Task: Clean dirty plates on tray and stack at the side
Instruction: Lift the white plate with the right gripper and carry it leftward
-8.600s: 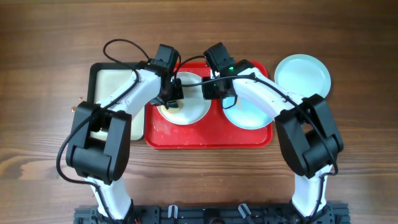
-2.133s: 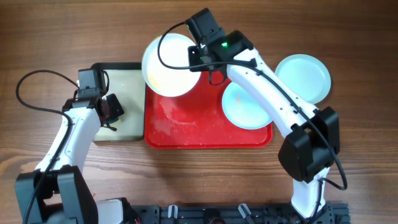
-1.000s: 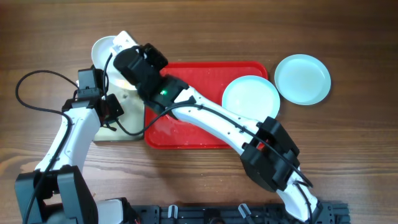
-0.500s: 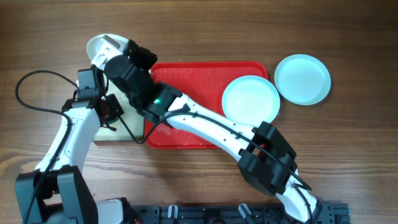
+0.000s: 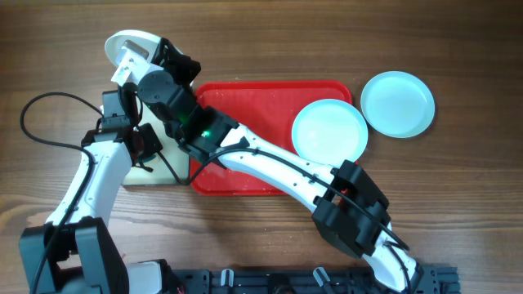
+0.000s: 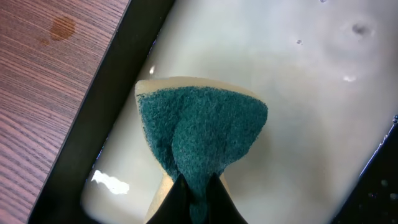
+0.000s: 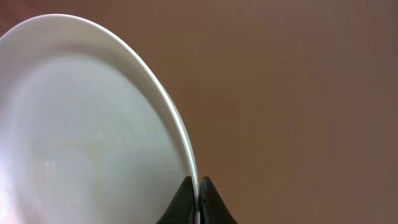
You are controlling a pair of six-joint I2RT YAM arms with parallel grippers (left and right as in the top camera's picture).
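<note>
Worktop [image 5: 458, 204]: wood grain, and we see all of it only from overhead.
Red tray [image 5: 270, 102]: the right arm [image 5: 270, 159] crosses its left and middle; neither wrist view shows it.
Dark-rimmed tray [image 6: 121, 74]: mostly hidden under both arms overhead; the left wrist view gives us its pale inside.
White plate [image 5: 127, 45]: held tilted past the dark-rimmed tray's far corner, and cut off in the right wrist view.
Light-blue plate [image 5: 329, 133]: on the red tray's right end.
Second light-blue plate [image 5: 398, 104]: on the worktop, just beside the first.
Sponge [image 6: 199, 134]: green face over the pale inside; we cannot make it out overhead.
Right hand [image 7: 198, 186]: pinched on the white plate's rim.
Left hand [image 6: 196, 186]: clamped on the sponge's lower edge.
</note>
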